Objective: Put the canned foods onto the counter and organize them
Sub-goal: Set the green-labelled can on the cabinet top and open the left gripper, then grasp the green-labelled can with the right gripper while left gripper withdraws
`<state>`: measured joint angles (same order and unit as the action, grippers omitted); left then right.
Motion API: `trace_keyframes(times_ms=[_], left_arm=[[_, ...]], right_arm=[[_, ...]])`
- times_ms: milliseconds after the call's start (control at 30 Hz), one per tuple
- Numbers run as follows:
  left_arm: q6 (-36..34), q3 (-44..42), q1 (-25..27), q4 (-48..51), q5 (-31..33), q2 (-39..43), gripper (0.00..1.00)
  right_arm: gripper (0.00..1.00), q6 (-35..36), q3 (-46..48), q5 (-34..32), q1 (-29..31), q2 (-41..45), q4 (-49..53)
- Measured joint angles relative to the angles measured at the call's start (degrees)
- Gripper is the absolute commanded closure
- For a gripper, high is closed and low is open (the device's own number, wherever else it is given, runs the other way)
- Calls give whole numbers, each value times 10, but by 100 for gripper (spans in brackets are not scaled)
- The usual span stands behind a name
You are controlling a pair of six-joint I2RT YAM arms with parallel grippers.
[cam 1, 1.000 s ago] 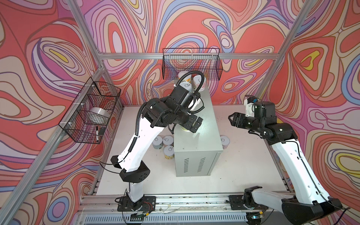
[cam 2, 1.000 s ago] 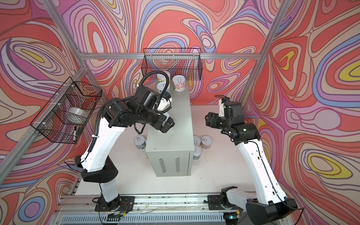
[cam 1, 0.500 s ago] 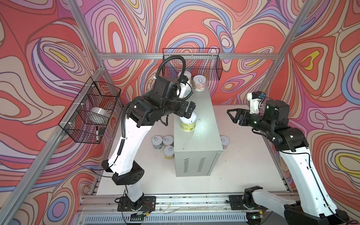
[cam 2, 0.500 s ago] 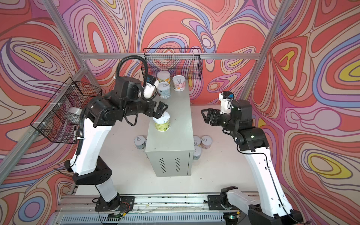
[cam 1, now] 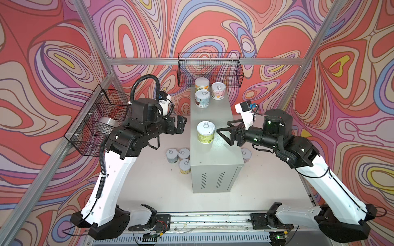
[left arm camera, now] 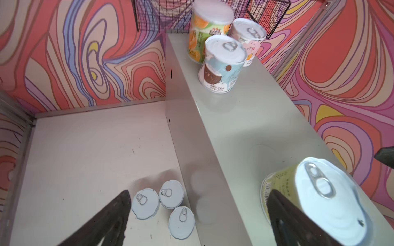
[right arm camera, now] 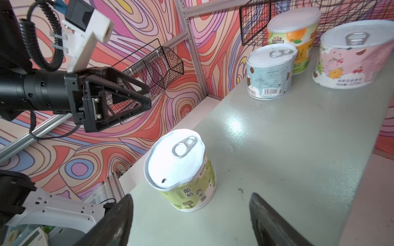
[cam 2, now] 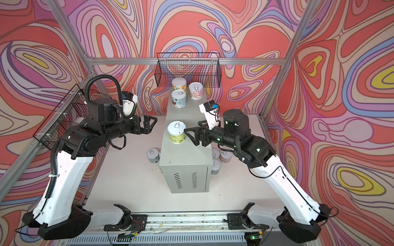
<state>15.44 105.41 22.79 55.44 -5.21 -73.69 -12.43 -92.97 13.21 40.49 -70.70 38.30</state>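
Red, pink and lilac swirls cover the walls [cam 1: 213,25]. The grey bench [cam 1: 213,115] has a yellow-green can [cam 1: 205,133], a pale-blue can [cam 1: 202,99], a pink can [cam 1: 218,91] and an orange can [cam 1: 201,84].

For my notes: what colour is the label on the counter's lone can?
Light green; the can shows best in right wrist view.

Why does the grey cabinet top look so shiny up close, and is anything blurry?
Right wrist view: glare patch on the counter, and the green can has a washed-out white lid. Left wrist view: the orange can is smeared with blur. Both top views: sharp, evenly lit.
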Motion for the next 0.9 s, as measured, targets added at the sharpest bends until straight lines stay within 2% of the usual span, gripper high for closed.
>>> trace_keyframes(times_ms=[100, 333, 633, 900], left_arm=[[27, -54, -28, -27, -47, 15, 1], [63, -103, -33, -71, -118, 7, 3], [67, -103, -34, -86, -128, 5, 5], [67, -121, -34, -90, -127, 5, 7]], right_arm=[[10, 15, -8, -16, 30, -23, -1], [10, 47, -32, -45, 72, -62, -2], [11, 60, -38, -79, 76, -97, -2], [18, 62, -38, -125, 77, -108, -6]])
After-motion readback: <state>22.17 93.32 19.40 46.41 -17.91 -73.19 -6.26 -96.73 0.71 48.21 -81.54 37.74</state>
